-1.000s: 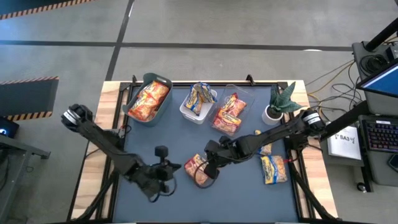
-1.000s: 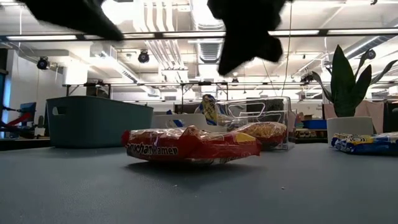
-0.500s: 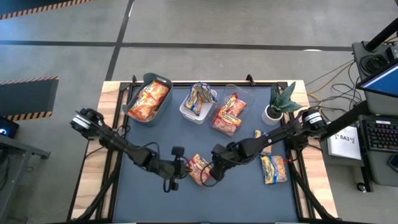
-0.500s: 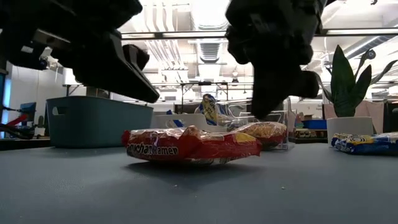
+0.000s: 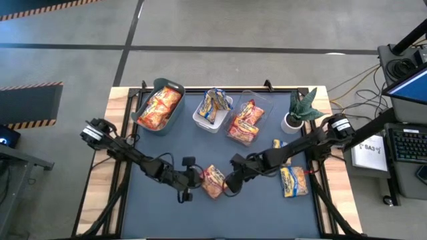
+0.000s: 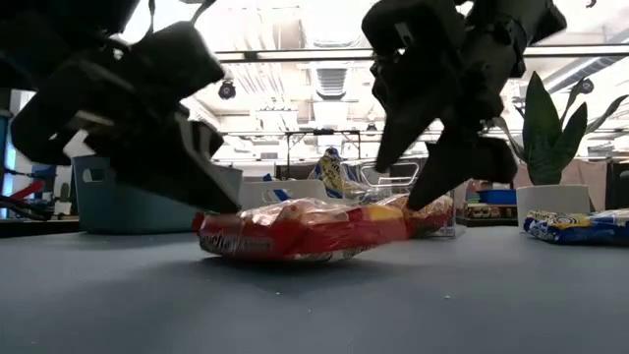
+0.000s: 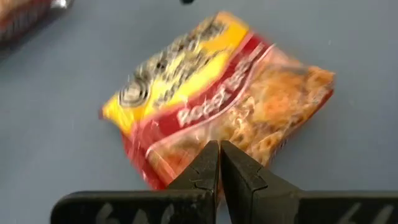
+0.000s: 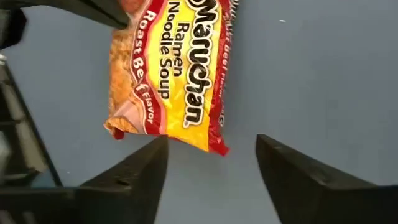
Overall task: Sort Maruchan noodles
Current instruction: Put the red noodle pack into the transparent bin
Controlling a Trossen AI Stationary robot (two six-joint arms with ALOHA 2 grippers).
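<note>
Red-and-yellow Roast Beef ramen packet [image 5: 214,181] lies released as the right gripper [image 5: 231,185] spreads apart; left gripper [image 5: 191,180], pinched together, nudges it

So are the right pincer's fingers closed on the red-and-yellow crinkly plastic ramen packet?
No: the right pincer stands open, the red-and-yellow crinkly plastic ramen packet lying beyond its fingertips.

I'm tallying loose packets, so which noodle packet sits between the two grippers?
The red-and-yellow Roast Beef packet at mid-table, flanked by the left gripper and right gripper. Two blue-and-yellow packets lie apart near the right edge; the rest are in bins.
</note>
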